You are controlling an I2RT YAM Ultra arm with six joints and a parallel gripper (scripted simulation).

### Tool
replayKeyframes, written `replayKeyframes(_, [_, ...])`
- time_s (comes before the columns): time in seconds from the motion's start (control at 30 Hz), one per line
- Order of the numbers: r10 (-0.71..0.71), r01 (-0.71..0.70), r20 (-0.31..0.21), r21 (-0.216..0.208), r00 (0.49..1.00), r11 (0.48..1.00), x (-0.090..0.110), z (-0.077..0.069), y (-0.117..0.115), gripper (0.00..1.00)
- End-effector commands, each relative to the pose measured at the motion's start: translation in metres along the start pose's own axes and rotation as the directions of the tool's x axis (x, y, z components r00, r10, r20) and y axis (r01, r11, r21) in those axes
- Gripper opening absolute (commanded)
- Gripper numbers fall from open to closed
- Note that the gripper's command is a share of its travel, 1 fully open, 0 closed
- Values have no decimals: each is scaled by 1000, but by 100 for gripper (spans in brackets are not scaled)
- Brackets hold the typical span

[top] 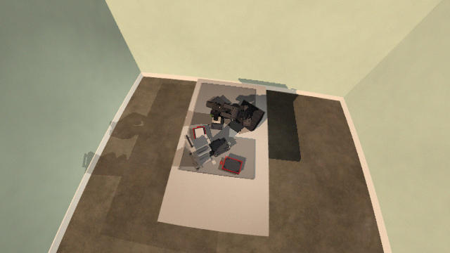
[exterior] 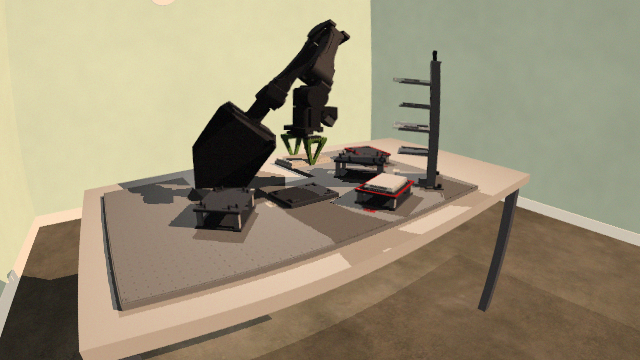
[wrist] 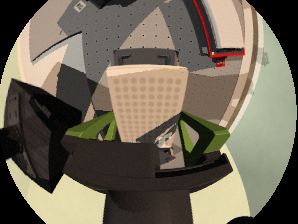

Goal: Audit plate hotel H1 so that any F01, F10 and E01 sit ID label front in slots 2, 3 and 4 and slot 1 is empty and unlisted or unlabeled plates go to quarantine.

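My gripper [exterior: 303, 159] [wrist: 147, 113] is shut on a pale plate [wrist: 147, 95] with rows of round wells, held across its short side above the low black nest [exterior: 302, 195]. No ID label is readable. The hotel H1 [exterior: 434, 120] [top: 200, 152] stands to the right in the exterior view. Pale edges show on its top and second-lowest shelves; the other two look bare. A white plate [exterior: 386, 182] [top: 200, 132] lies on one red-framed nest [exterior: 376, 194]; it shows partly in the wrist view. The other red-framed nest [exterior: 367, 150] [top: 232, 165] carries no visible plate.
A raised dark nest [exterior: 362, 159] [top: 220, 147] stands between the red-framed nests, beside the hotel. Another raised dark nest [exterior: 225, 200] stands in front of the arm base. All stand on the perforated deck base plate [exterior: 200, 265].
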State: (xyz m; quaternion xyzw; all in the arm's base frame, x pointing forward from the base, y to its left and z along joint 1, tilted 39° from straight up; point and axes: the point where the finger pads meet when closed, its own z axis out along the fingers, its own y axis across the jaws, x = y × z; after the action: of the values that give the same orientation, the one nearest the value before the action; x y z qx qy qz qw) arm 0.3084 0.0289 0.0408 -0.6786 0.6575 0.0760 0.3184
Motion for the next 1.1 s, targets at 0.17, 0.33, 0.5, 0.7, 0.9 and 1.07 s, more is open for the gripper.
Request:
replayKeyframes(0.17, [-10,10,11,20,1000,1000,-5,-34,-7,86])
replayKeyframes(0.33, [-10,10,10,20,1000,1000,-4,-42,-7,86])
replayKeyframes(0.5, [-10,10,9,19,1000,1000,-4,-56,-6,86])
replayKeyframes(0.7, [-10,10,8,19,1000,1000,-4,-72,-6,86])
replayKeyframes(0.9, [-10,10,7,19,1000,1000,-4,-83,-5,86])
replayKeyframes(1.07, [-10,10,6,18,1000,1000,-4,-96,-5,86])
